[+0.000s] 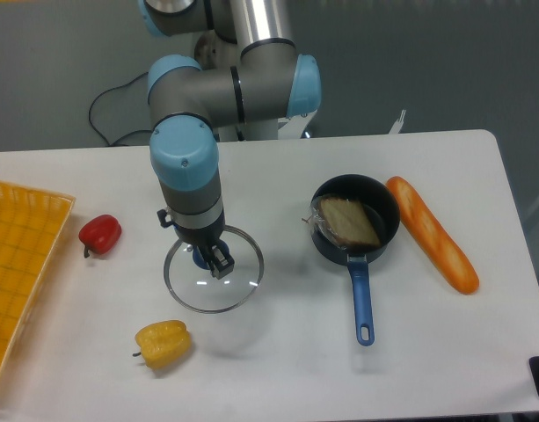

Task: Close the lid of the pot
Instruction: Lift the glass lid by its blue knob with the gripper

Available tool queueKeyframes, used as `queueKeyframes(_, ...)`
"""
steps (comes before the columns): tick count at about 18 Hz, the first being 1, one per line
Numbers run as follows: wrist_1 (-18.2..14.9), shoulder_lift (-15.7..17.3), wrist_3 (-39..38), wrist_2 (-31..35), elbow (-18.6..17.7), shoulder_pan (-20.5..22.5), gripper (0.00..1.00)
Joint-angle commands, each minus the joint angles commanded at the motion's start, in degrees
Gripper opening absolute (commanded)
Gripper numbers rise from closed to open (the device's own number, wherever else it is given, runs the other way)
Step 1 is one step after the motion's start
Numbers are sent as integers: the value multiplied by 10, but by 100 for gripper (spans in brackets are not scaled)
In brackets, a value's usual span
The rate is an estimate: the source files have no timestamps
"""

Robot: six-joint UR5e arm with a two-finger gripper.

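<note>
My arm hangs straight down over the round clear glass lid with thin metal rim and blue centre knob point(214, 269), which is held up above the white table point(278, 369), left of centre. The black two-finger gripper point(216, 258) sits right at the knob; a bit of blue shows beside the fingers. The jaws are closed on the knob. I judge the wrist is vertical so the lid can be carried level by its knob.

The small round dark-blue saucepan with a long straight blue handle point(355, 230) stands well apart to the right, uncovered, handle pointing toward the near table edge. A pale flat piece wrapped in clear film point(346, 221) rests inside, tilted against the wall; I reckon it may sit near rim height, worth watching when the lid is set down.

Count:
- one lid, one saucepan, one wrapped piece
- one long orange baguette-shaped loaf point(432, 233) just beside the saucepan's right side
- one red bell pepper point(100, 234) left of the lid
- one yellow bell pepper point(163, 343) below the lid
- one orange mesh tray point(14, 281) at the left edge
</note>
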Motion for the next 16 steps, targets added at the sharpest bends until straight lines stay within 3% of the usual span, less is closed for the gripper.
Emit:
queueKeyframes(8, 4, 7, 1, -55, -1, 20, 42)
queueKeyframes(16, 5, 8, 2, -55, 8, 21, 42)
